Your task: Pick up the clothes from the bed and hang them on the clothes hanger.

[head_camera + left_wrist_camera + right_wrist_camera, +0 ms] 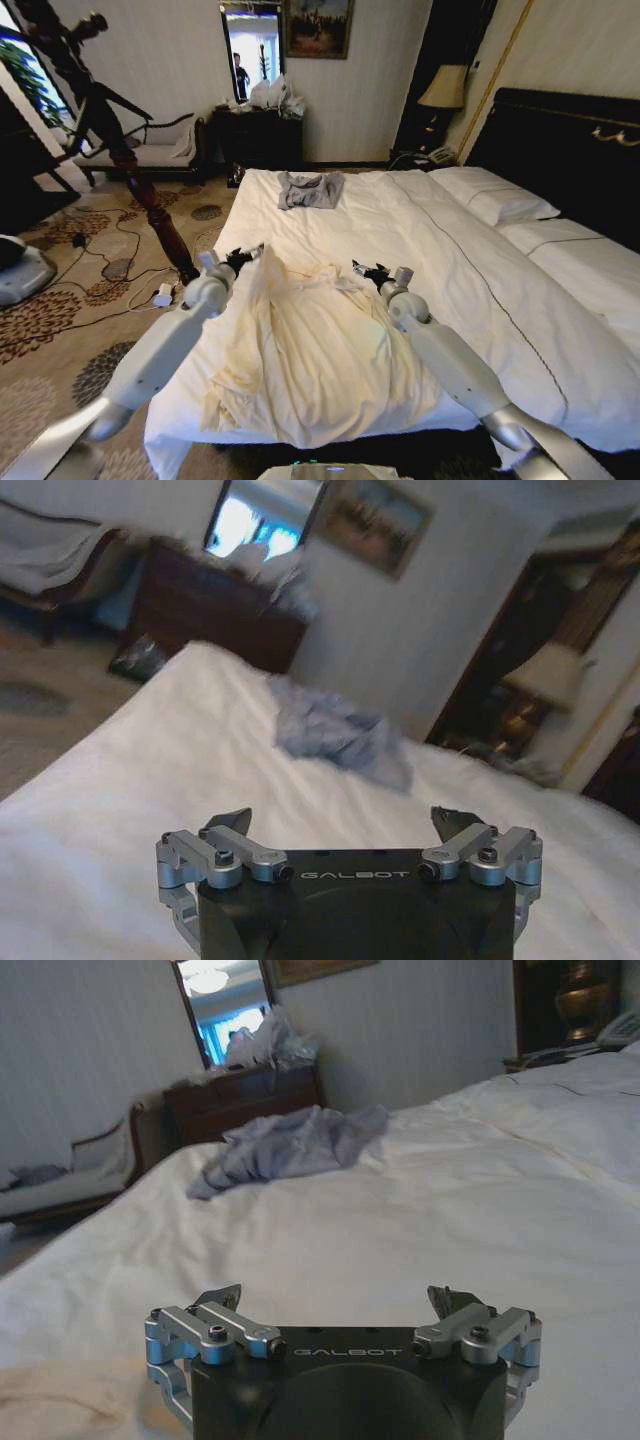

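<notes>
Both arms outstretched over clothes [300, 350]

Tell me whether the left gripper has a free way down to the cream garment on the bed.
Probably yes. The left gripper, fingers open, sits at the cream garment's upper left edge on the bed; nothing lies between them.

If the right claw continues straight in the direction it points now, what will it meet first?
Probably the small grey garment, crumpled on the white bed. The right claw is open and aimed roughly that way over bare duvet; depth is unclear, so it may pass beside it.
</notes>
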Robot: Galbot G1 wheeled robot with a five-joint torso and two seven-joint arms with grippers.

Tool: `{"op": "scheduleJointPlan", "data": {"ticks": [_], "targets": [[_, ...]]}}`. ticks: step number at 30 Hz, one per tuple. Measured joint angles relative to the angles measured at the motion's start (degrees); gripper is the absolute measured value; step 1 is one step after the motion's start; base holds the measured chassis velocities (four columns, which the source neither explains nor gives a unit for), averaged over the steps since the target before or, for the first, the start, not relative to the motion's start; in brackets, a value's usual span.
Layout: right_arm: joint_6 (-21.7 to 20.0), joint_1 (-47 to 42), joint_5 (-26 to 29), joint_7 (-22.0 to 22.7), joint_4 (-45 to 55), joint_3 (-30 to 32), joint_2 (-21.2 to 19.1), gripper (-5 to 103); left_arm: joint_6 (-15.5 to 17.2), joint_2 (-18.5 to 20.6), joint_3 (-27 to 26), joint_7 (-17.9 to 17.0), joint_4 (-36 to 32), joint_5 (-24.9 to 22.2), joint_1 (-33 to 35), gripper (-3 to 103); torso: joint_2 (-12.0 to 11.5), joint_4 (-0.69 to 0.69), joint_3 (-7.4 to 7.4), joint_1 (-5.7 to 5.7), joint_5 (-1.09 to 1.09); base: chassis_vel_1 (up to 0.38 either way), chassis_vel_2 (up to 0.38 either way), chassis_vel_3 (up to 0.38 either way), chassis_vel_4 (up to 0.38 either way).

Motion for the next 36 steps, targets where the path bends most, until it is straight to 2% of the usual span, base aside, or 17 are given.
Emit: {"op": "scheduleJointPlan", "data": {"ticks": [1,3,6,8,11,14,16,19,22,23,26,32,36], "targets": [[0.01,-0.35,0.0,-0.02,0.23,0.24,-0.2,100,2.13,0.17,0.23,-1.01,0.4,1.47,-0.13,100,0.02,-0.05,-0.03,-0.02,0.06,0.0,0.0,0.0,0.0],[0.01,-0.62,-0.13,0.02,0.38,0.5,-0.4,100,0.09,0.76,1.69,1.38,3.56,12.17,-0.17,100,0.0,-0.02,0.02,0.0,-0.05,0.0,0.0,0.0,0.0],[0.01,-1.31,-0.12,0.13,1.4,1.09,-0.42,100,-0.16,0.93,2.16,1.55,2.86,14.53,0.22,100,0.0,0.02,0.01,0.03,0.01,0.0,0.0,0.0,0.0],[-0.02,-2.62,-0.56,0.28,2.37,1.77,-0.71,100,-0.91,0.86,2.25,0.19,1.8,16.83,1.05,100,0.0,0.03,0.01,0.02,0.0,0.0,0.0,0.0,0.0],[-0.04,-6.08,-2.2,0.51,4.42,3.94,-1.54,100,-2.9,1.93,1.54,-0.84,-0.47,20.97,4.17,100,0.0,-0.04,-0.01,0.0,0.02,0.0,0.0,0.0,0.0],[0.07,-8.6,-4.43,0.55,6.31,5.53,-2.3,100,-3.52,3.16,0.74,-1.17,-2.09,22.77,6.62,100,0.0,-0.03,0.0,0.0,0.01,0.0,0.0,0.0,0.0],[0.6,-12.86,-8.73,0.6,10.29,8.18,-3.79,100,-4.27,5.06,-1.82,-2.18,-5.74,25.28,11.91,100,0.0,0.02,0.0,0.0,0.01,0.0,0.0,0.0,0.0],[0.86,-15.63,-10.9,0.71,13.06,9.78,-4.7,100,-4.42,5.65,-4.27,-2.8,-7.97,25.93,15.11,100,0.0,0.0,-0.01,0.0,-0.02,0.0,0.0,0.0,0.0],[1.24,-22.28,-15.07,1.5,18.75,14.45,-5.64,100,-4.7,6.49,-10.04,-3.09,-12.62,27.93,22.09,100,0.01,0.01,-0.01,-0.01,-0.03,0.0,0.0,0.0,0.0],[1.24,-22.28,-15.07,1.5,18.75,14.45,-5.64,100,-4.7,6.49,-10.04,-3.09,-12.62,27.93,22.09,100,0.01,0.01,-0.01,-0.01,-0.03,0.0,0.0,0.0,0.0],[1.64,-29.16,-17.37,2.07,23.32,18.88,-5.64,100,-5.06,7.01,-14.97,-3.08,-16.7,29.56,28.13,100,0.01,-0.02,-0.01,-0.01,0.02,0.0,0.0,0.0,0.0],[3.31,-39.44,-23.21,1.31,32.31,25.92,-5.01,100,-6.86,6.36,-25.05,-2.23,-22.83,34.23,40.87,100,0.01,0.01,-0.01,-0.02,-0.02,0.0,0.0,0.0,0.0],[3.47,-42.75,-24.5,1.1,35.9,28.29,-4.01,100,-8.26,5.23,-29.46,-1.35,-25.6,36.22,46.2,100,0.01,0.01,-0.01,-0.02,0.0,0.0,0.0,0.0,0.0]]}}
